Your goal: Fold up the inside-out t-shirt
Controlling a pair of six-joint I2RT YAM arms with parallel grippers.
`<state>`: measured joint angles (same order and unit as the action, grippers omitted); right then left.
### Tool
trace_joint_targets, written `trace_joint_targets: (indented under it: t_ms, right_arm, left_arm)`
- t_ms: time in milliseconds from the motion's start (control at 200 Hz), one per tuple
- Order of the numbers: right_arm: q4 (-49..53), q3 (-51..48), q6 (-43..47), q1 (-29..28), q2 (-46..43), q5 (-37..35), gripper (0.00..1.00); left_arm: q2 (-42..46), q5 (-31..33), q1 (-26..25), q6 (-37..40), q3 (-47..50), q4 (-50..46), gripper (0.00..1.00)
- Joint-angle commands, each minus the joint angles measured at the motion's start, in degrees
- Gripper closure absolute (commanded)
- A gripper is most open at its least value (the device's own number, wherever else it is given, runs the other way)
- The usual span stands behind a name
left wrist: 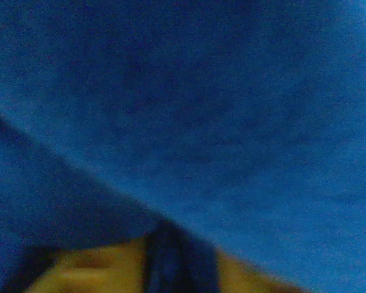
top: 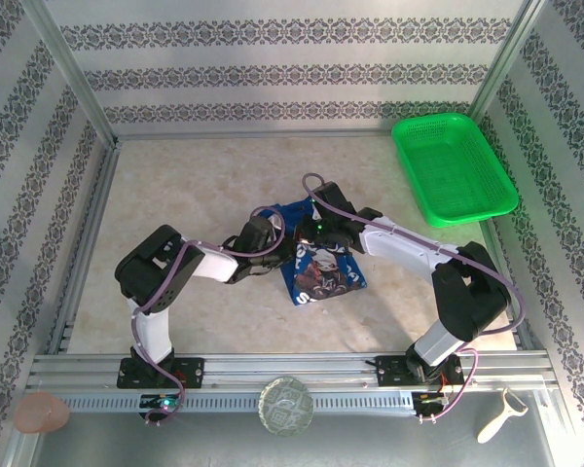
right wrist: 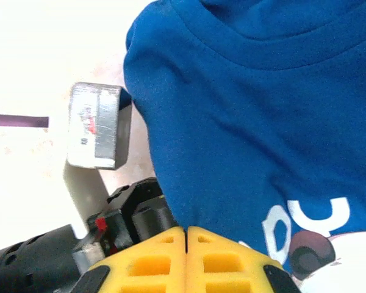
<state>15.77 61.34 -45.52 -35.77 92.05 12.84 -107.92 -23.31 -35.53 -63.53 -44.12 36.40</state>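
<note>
The blue t-shirt [top: 316,255] lay bunched in the middle of the table [top: 175,185], the right gripper [right wrist: 186,231] pinched shut on its cloth, likely to hold a fold, while the left gripper [top: 277,243] was buried in cloth, its jaws partly open.
</note>
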Motion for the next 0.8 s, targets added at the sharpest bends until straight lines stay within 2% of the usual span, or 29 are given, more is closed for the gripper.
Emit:
trace_joint_targets:
  t_ms: [0,140,250,425,525,560,610,644,744,794]
  right_arm:
    - [-1.77,-1.13,-0.89,0.0,-0.75,0.76,1.0]
    - [-2.45,-1.52,-0.85,-0.2,-0.05,1.0,1.0]
    - [-3.07,-1.16,-0.91,-0.88,1.69,1.12,1.0]
    - [-4.34,0.71,-0.98,-2.82,5.48,2.34,1.0]
    - [-4.95,3.17,-0.85,-4.95,8.95,3.01,1.0]
    - [-5.5,4.23,-0.97,-5.65,10.37,3.84,0.88]
    - [-6.33,5.76,-0.76,-6.49,13.17,5.68,0.6]
    - [-6.57,6.94,-0.65,-6.61,14.66,7.84,0.48]
    - [-8.08,5.18,-0.8,-5.83,11.79,8.78,0.35]
    - [-7.83,3.7,-0.56,-4.64,7.88,9.07,0.33]
  left_arm:
    - [3.39,3.77,0.43,0.73,2.76,-1.17,0.46]
    - [15.37,8.64,2.01,7.1,2.26,-15.09,0.27]
    - [22.94,13.72,2.85,10.61,1.14,-25.07,0.17]
    - [29.4,20.42,4.07,11.22,1.71,-33.07,0.12]
    - [31.27,21.25,5.47,11.6,1.55,-34.85,0.12]
    - [31.51,21.21,6.04,11.71,1.28,-35.36,0.12]
    - [31.84,21.19,6.96,11.91,0.84,-35.83,0.12]
    - [31.96,21.19,7.54,11.94,0.56,-36.05,0.12]
    - [31.6,19.24,9.17,12.57,-1.0,-36.6,0.12]
    - [30.92,17.7,9.37,13.53,-2.5,-37.22,0.12]
